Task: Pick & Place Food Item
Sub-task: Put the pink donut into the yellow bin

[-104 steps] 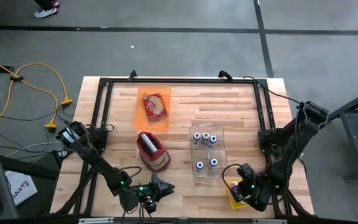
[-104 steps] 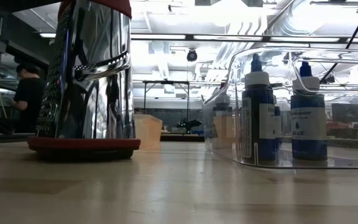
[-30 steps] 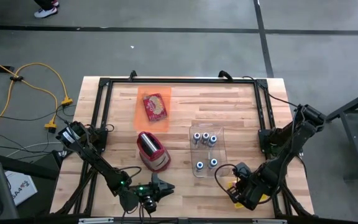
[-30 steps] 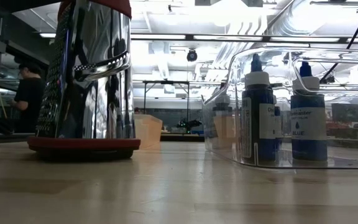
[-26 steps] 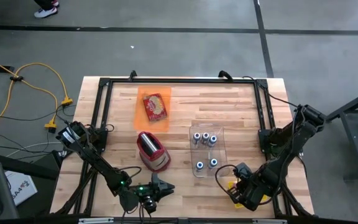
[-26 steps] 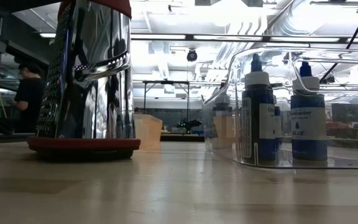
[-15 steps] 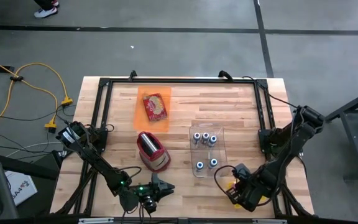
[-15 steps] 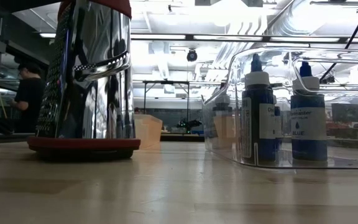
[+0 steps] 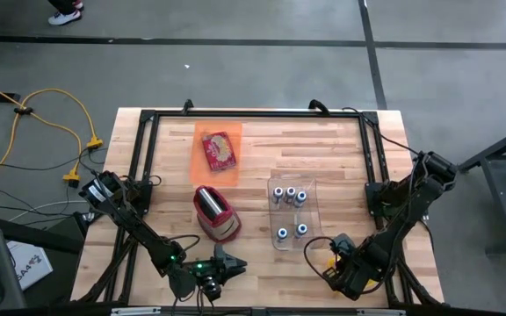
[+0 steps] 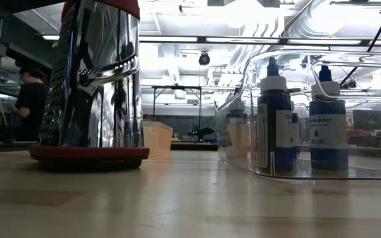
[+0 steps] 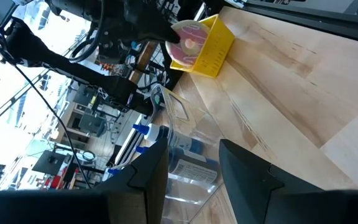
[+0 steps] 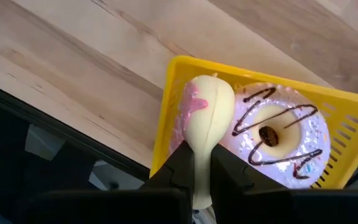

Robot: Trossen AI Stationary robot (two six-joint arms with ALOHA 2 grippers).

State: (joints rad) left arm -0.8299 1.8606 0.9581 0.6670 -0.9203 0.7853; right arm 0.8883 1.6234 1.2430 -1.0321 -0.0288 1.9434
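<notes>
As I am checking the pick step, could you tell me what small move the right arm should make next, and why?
Probably open the gripper. The right gripper is shut on a pale food piece, which hangs just above the yellow basket with a pink donut lying in it. Opening now should let the piece drop into the basket. The left gripper waits open at the near table edge.

**Colours on the table**

The yellow basket (image 12: 185,102) holds a pink-iced doughnut (image 12: 278,140) with a dark brown zigzag drizzle; a pale cream food piece (image 12: 208,118) with a pink smear lies over it. The table (image 9: 341,149) is light striped wood with a black frame. An orange mat (image 9: 215,151) carries a red packet (image 9: 220,150). The grater (image 10: 91,79) is shiny steel, red-trimmed top and bottom. Blue bottles (image 10: 275,125) – white caps – stand in a clear bin (image 10: 243,132)
</notes>
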